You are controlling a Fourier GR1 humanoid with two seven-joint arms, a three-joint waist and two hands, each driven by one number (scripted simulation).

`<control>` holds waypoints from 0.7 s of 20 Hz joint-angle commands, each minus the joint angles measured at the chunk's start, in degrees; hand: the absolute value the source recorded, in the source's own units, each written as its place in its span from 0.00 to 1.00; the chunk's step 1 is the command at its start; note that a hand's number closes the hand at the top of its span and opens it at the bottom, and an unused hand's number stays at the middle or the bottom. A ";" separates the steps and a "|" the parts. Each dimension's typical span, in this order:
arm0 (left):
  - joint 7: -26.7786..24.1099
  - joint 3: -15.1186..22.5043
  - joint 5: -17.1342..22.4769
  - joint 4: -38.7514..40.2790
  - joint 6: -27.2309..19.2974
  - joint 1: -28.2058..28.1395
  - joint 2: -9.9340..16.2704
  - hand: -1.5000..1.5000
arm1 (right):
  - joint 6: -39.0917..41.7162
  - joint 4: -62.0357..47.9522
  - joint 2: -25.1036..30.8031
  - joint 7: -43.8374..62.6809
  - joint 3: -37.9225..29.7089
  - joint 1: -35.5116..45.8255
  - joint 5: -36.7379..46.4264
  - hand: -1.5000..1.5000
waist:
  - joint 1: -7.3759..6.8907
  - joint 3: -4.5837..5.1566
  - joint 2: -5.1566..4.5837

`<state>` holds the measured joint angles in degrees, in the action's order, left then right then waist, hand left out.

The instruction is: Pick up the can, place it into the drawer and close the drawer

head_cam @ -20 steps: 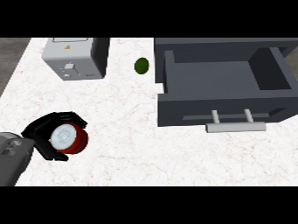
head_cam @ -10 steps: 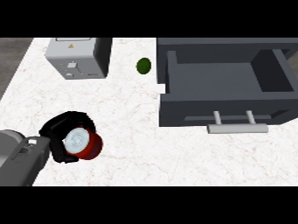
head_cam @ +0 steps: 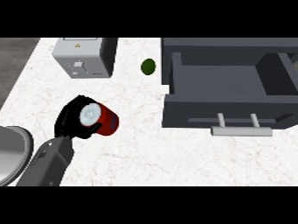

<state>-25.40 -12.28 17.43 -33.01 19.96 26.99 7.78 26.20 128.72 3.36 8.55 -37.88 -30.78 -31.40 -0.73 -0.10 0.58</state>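
Note:
A red can (head_cam: pixel 105 120) with a silver top lies tilted in my left hand (head_cam: pixel 72 118), whose black fingers curl round it, left of the counter's middle. The hand's grey forearm (head_cam: pixel 48 164) comes in from the lower left. To the right stands the dark grey drawer (head_cam: pixel 228 83), pulled open, with a bare inside and a light grey handle (head_cam: pixel 241 129) on its front. The can is well to the left of the drawer's front. My right hand does not show.
A light grey box-shaped appliance (head_cam: pixel 83 57) stands at the back left. A small dark green round object (head_cam: pixel 148 66) lies between it and the drawer. The white marbled counter (head_cam: pixel 151 153) ends at its left edge along a grey floor.
My left hand has carried the can up and to the right, closer to the drawer. The drawer has stayed open and still.

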 commanded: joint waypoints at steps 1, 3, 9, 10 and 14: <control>2.33 0.16 1.23 -9.51 -11.11 0.61 -6.56 1.00 | -0.46 1.19 -1.93 -0.43 0.79 0.83 2.84 0.00 | -0.32 -0.04 0.08; 6.14 0.51 1.75 -16.24 -13.01 -0.14 -5.13 1.00 | 0.78 -1.48 2.33 0.88 -2.97 0.97 -2.71 0.00 | -0.08 -0.02 0.07; 16.92 7.52 0.03 -34.13 -21.75 -3.59 -7.70 1.00 | -1.60 1.08 2.16 5.03 -3.43 2.53 -4.06 0.00 | 0.34 0.06 -0.22; 17.63 11.91 1.18 -37.46 -25.54 -4.65 -7.72 1.00 | 0.64 0.06 -1.12 1.45 -1.35 2.51 0.07 0.00 | 0.33 0.04 -0.15; 22.66 14.78 -1.52 -45.06 -29.84 -5.15 -7.74 1.00 | -2.34 6.53 -3.24 2.62 2.85 -1.93 0.94 0.00 | 0.83 0.08 -0.26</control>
<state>-6.35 -2.65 17.05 -69.62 -4.79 24.85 0.67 26.26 131.51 1.89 11.07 -38.66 -30.51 -32.39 -0.21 -0.06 0.40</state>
